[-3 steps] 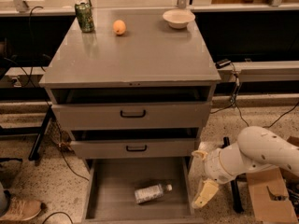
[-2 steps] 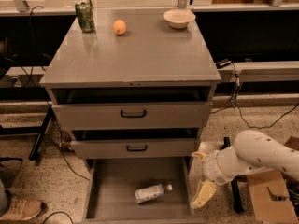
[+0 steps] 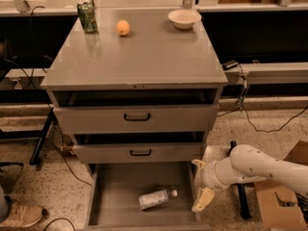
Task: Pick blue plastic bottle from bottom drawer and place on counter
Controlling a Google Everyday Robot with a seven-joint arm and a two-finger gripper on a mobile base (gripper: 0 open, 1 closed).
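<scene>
The blue plastic bottle (image 3: 156, 198) lies on its side in the bottom drawer (image 3: 113, 203), which is pulled out; its white cap points right. The counter (image 3: 139, 54) is the glossy grey top of the cabinet. My gripper (image 3: 199, 186) hangs at the drawer's right front corner, on the end of the white arm (image 3: 262, 167) that comes in from the right. It is to the right of the bottle and apart from it, and it holds nothing. One pale finger (image 3: 202, 200) points down and the other (image 3: 197, 163) sits higher.
On the counter stand a green patterned can (image 3: 87, 16), an orange (image 3: 123, 27) and a white bowl (image 3: 184, 18). The two upper drawers with black handles (image 3: 137, 117) are slightly open. A cardboard box (image 3: 284, 196) sits on the floor at right, a shoe (image 3: 19, 215) at left.
The arm and gripper have shifted slightly left, towards the drawer. The bottle has not moved.
</scene>
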